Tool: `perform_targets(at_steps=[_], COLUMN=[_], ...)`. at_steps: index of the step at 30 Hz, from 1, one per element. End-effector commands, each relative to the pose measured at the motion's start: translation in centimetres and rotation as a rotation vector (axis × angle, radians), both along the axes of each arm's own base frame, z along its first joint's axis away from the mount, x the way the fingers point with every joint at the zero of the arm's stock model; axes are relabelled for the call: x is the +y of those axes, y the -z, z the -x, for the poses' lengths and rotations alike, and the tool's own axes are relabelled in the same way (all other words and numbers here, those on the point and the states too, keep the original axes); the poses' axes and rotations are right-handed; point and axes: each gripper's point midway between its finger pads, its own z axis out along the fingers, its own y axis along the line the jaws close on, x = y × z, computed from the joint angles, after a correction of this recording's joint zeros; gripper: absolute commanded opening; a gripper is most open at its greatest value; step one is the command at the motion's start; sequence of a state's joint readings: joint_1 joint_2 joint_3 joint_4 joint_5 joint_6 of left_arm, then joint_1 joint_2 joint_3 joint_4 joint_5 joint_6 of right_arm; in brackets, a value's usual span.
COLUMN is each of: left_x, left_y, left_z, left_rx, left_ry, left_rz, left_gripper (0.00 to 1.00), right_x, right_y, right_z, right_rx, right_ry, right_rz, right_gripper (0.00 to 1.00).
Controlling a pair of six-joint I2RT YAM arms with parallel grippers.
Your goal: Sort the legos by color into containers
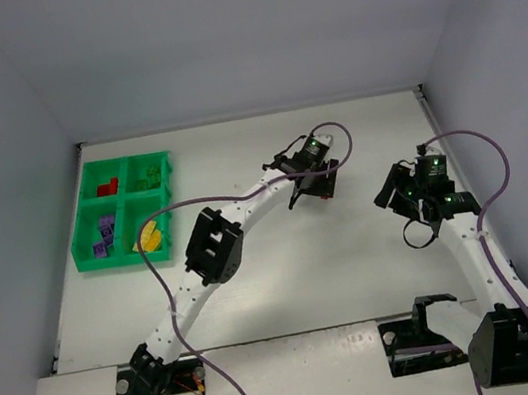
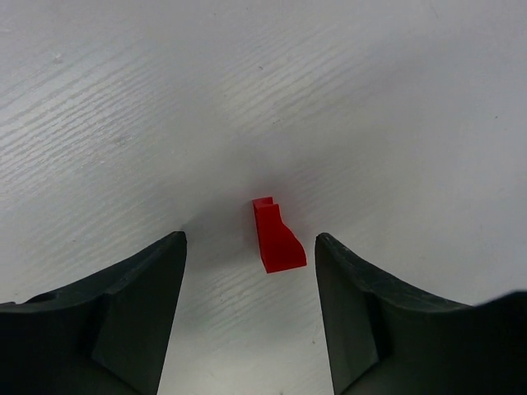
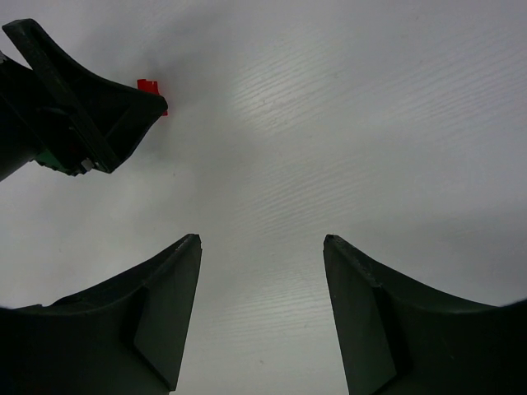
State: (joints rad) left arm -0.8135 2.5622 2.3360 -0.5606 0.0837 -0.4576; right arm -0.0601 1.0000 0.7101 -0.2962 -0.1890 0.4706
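A small red lego (image 2: 277, 239) lies on the white table between my left gripper's (image 2: 249, 237) open fingers, just ahead of the tips and nearer the right finger. From above, the left gripper (image 1: 313, 189) hangs over mid-table. The right gripper (image 1: 400, 210) is open and empty over bare table (image 3: 262, 239). Its wrist view shows the left gripper's finger (image 3: 90, 107) and the red lego (image 3: 150, 85) at top left. The green tray (image 1: 113, 261) holds red (image 1: 107, 188), green (image 1: 148, 179), purple (image 1: 103, 235) and yellow (image 1: 152, 238) legos, one colour per compartment.
The tray stands at the table's far left by the left wall. Grey walls close in the back and both sides. A purple cable (image 1: 180, 272) loops over the left arm, and another runs along the right arm.
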Motion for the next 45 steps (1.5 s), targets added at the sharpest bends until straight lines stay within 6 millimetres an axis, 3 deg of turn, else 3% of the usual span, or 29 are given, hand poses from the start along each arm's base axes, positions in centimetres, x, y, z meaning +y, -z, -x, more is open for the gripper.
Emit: perform_targets(at_steps=[1, 3, 4, 8, 10, 11, 16, 20, 21, 23, 24, 26, 27, 28, 29, 30, 31, 32, 33, 35, 36, 37, 38, 40, 45], left_x=[-0.6, -0.6, -0.6, 0.6, 1.1, 1.6, 4.6, 8.1, 9.9, 12.9, 16.0, 19.9, 22.0, 26.1, 28.3, 32.6, 34.7, 36.7, 40.3, 43.5, 46.3, 47.3, 49.3, 52.1, 55.6], left_y=[-2.0, -1.8, -1.7, -1.0, -2.5, -2.1, -7.8, -12.4, -14.8, -15.9, -17.9, -18.5, -20.0, -20.6, -20.4, -21.5, -21.7, -21.6, -21.7, -21.2, -20.9, -20.6, -19.5, -17.9, -15.1], left_z=[-0.9, -0.7, -0.5, 0.0, -0.1, 0.2, -0.7, -2.0, -2.8, -3.5, -4.6, -5.2, -5.4, -6.7, -6.9, -7.7, -7.9, -8.0, -8.4, -8.6, -8.8, -8.9, -9.1, -9.3, -9.7], left_rx=[-0.083, -0.102, -0.102, -0.100, -0.128, -0.125, -0.238, -0.298, -0.331, -0.333, -0.349, -0.329, -0.347, -0.351, -0.340, -0.351, -0.348, -0.332, -0.319, -0.303, -0.293, -0.290, -0.268, -0.230, -0.168], left_ry=[-0.023, -0.019, -0.019, -0.037, -0.053, -0.057, -0.085, -0.132, -0.161, -0.201, -0.254, -0.309, -0.337, -0.407, -0.438, -0.512, -0.548, -0.584, -0.650, -0.715, -0.761, -0.781, -0.822, -0.871, -0.942], left_rz=[0.000, -0.027, -0.033, -0.067, -0.058, -0.074, -0.091, -0.082, -0.066, -0.078, -0.064, -0.084, -0.081, -0.093, -0.111, -0.118, -0.119, -0.120, -0.106, -0.102, -0.100, -0.100, -0.106, -0.111, -0.110], left_gripper=[0.57, 0.50, 0.36, 0.11, 0.04, 0.00, 0.00, 0.00, 0.00, 0.00, 0.00, 0.00, 0.00, 0.00, 0.00, 0.00, 0.00, 0.00, 0.00, 0.00, 0.00, 0.00, 0.00, 0.00, 0.00], right_x=[0.0, 0.0, 0.0, -0.1, -0.1, -0.1, -0.1, -0.1, -0.1, -0.1, -0.1, -0.1, 0.0, 0.0, 0.0, 0.0, 0.0, 0.1, 0.1, 0.2, 0.2, 0.2, 0.2, 0.3, 0.3], right_y=[-1.4, -1.4, -1.4, -1.4, -1.4, -1.4, -1.4, -1.4, -1.5, -1.5, -1.6, -1.7, -1.7, -1.7, -1.7, -1.8, -1.8, -1.8, -1.8, -1.8, -1.8, -1.7, -1.8, -1.8, -1.8], right_z=[-1.0, -1.0, -1.0, -1.0, -0.9, -0.9, -0.9, -1.0, -0.9, -0.9, -0.9, -0.9, -0.9, -0.9, -0.9, -0.9, -0.9, -0.9, -0.9, -1.0, -0.9, -0.9, -0.9, -1.0, -1.0], right_rx=[-0.052, -0.051, -0.051, -0.053, -0.055, -0.053, -0.055, -0.056, -0.058, -0.061, -0.064, -0.065, -0.064, -0.067, -0.067, -0.069, -0.071, -0.071, -0.069, -0.068, -0.070, -0.067, -0.072, -0.072, -0.071], right_ry=[-0.009, -0.008, -0.006, -0.005, -0.007, -0.005, -0.007, -0.005, -0.007, -0.009, -0.009, -0.010, -0.013, -0.015, -0.015, -0.016, -0.016, -0.018, -0.020, -0.025, -0.027, -0.028, -0.029, -0.032, -0.036], right_rz=[0.002, 0.003, 0.002, 0.003, 0.005, 0.005, 0.008, 0.007, 0.006, 0.007, 0.007, 0.008, 0.005, 0.005, 0.004, 0.004, 0.004, 0.004, 0.002, 0.000, 0.000, 0.001, 0.000, -0.001, 0.000], right_gripper=[0.58, 0.58, 0.58, 0.58, 0.58, 0.58, 0.58, 0.58, 0.58, 0.58, 0.58, 0.58, 0.58, 0.58, 0.58, 0.58, 0.58, 0.58, 0.58, 0.58, 0.58, 0.58, 0.58, 0.58, 0.59])
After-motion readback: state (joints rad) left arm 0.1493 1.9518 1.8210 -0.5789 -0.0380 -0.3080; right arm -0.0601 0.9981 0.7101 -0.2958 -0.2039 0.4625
